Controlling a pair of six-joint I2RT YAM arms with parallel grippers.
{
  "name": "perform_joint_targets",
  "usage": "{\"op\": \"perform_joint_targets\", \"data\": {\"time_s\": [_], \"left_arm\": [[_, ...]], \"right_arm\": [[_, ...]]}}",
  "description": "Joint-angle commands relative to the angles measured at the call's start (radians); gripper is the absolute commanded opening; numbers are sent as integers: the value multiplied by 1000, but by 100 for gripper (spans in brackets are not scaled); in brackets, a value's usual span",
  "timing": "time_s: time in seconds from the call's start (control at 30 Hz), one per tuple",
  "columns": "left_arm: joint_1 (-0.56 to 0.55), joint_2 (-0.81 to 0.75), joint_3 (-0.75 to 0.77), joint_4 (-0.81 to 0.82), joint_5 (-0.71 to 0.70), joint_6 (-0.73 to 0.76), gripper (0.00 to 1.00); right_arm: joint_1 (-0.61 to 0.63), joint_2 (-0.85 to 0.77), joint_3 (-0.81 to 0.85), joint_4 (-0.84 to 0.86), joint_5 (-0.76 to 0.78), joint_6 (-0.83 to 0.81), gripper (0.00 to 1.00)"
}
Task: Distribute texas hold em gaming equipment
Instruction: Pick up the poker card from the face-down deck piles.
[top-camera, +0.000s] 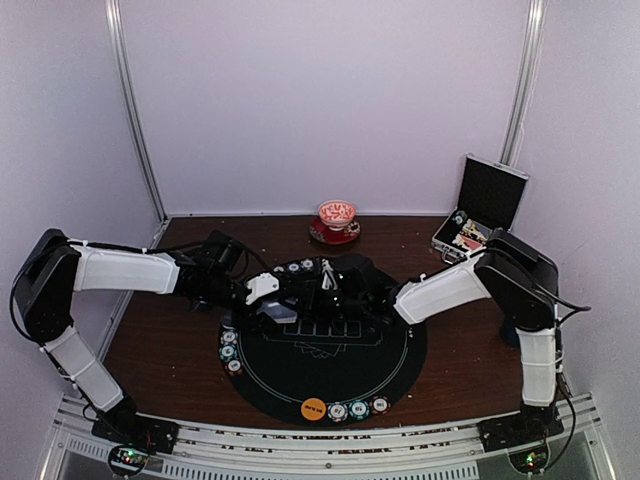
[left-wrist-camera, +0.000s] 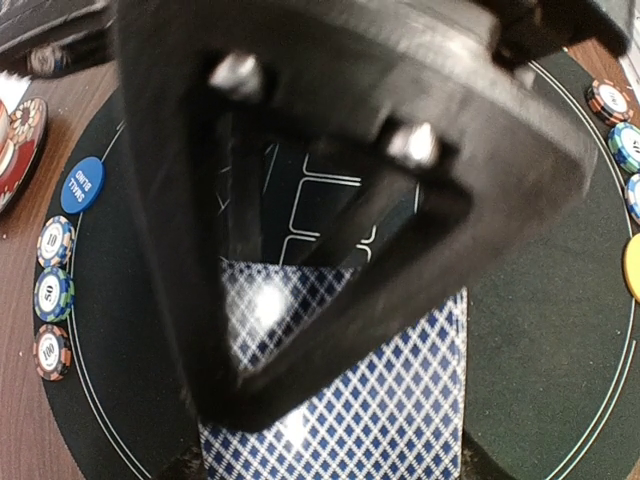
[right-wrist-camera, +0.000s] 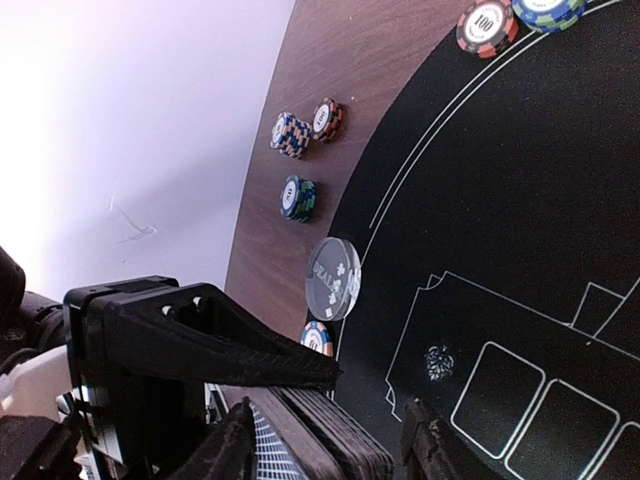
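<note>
cards (left-wrist-camera: 400, 400) above mat (left-wrist-camera: 540, 330), chips (left-wrist-camera: 55, 243) along its edge

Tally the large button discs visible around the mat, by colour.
Blue disc: 1
Orange disc: 1
Clear disc: 1
Total: 3

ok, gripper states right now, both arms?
Left gripper: closed on the card deck.
Right gripper: open, fingers flanking the card deck without clamping it.
</note>
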Motion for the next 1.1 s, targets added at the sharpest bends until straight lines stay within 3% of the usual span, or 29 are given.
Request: {"op": "perform_joint_targets", "data": {"time_s": [0.0, 0.1, 0.47, 0.77, 0.93, 1.07], "left_arm": [[-7, -23, 2, 33, 30, 13, 42], [-7, -25, 2, 33, 34, 14, 42], [-7, -21, 7, 33, 29, 9, 45], [-6, -23, 7, 33, 22, 6, 49], [-7, -23, 6, 33, 22, 7, 49], [-6, -23, 7, 31, 22, 7, 49]], "right_arm": [[8, 48, 56, 4, -54, 5, 53], [11, 68, 77, -9, -58, 5, 53], [4, 26, 33, -51, -18, -27, 34], [-13, -8, -17, -65, 9, -46, 34], [-24, -36, -42, -81, 24, -66, 40], [-28, -50, -55, -99, 36, -79, 38]]}}
